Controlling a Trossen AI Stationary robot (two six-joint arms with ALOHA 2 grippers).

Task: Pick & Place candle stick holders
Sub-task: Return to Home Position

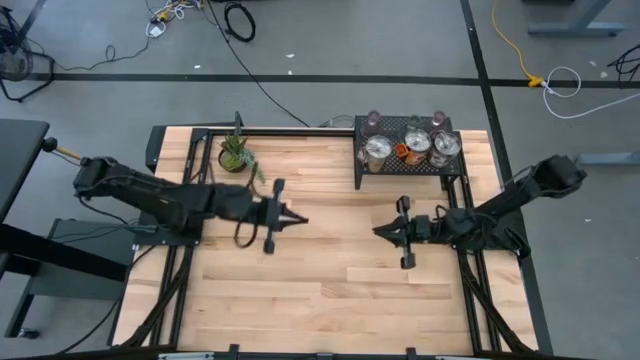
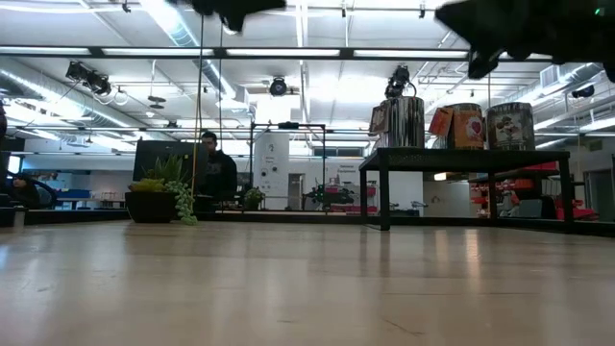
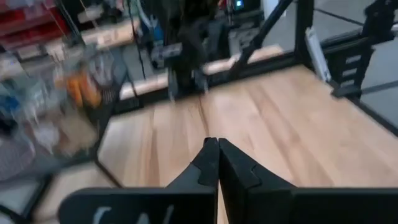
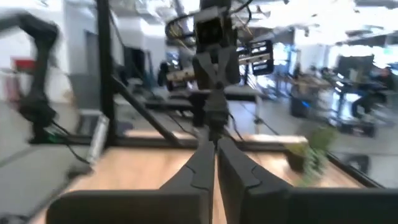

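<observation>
Several candle stick holders [image 1: 410,147] stand on a small black mesh stand [image 1: 362,165] at the table's far right; in the low view three of them [image 2: 461,125] show on the stand's top, shiny silver and orange-brown. My left gripper [image 1: 300,221] is shut and empty above the table's middle, pointing right. My right gripper [image 1: 378,231] is shut and empty, pointing left toward it. Each wrist view shows its own shut fingers, left [image 3: 217,155] and right [image 4: 215,152].
A small potted green plant [image 1: 236,154] stands at the far left of the table, also in the low view [image 2: 159,200]. Bare wood [image 1: 320,300] lies between and in front of the grippers. A person [image 2: 216,173] sits in the room beyond the table.
</observation>
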